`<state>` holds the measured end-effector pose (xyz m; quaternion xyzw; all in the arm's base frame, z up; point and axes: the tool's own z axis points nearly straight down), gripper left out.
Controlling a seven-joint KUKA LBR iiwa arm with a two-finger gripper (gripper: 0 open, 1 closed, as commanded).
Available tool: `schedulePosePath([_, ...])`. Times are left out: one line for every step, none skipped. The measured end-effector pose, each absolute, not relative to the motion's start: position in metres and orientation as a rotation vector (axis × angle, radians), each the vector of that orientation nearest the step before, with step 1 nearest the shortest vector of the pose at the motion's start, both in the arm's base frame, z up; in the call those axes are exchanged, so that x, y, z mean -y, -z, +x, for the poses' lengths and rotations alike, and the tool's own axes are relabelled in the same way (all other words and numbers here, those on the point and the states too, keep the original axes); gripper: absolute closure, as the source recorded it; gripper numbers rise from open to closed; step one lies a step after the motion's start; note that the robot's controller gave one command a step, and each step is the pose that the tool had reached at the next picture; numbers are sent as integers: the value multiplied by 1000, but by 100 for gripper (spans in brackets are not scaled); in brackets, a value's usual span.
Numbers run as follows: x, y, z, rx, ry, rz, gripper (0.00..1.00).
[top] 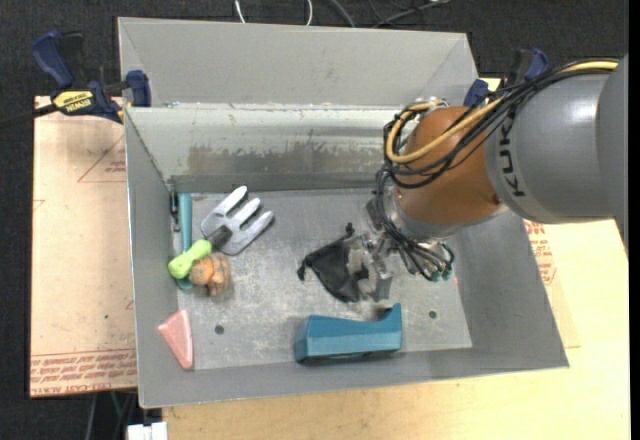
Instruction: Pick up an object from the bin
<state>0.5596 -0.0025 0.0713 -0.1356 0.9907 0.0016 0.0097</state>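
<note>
Gripper [377, 278], lower centre-right of frame, low in grey metal bin [280, 163], open or closed undeterminable: black crumpled soft object [326, 268] immediately at its left, blue rectangular block [348, 338] just below, long axis left-right.

A broad grey arm link [575, 143] with dark lettering [508, 166] — "KU" readable — meets a rounded orange cover [450, 173]. Yellow and black cables [432, 128] loop over the cover's top; below it sits a metal pincer [378, 280], seemingly wreathed in thin wires [425, 258].
</note>
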Motion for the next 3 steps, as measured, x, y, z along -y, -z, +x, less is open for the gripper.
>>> schedulePosePath([2, -72, 560, -3093, -5, -424, 100])
schedulePosePath([-4, -145, 560, -3089, -6, -486, 100])
schedulePosePath([-9, -221, 574, -3079, -7, -563, 100])
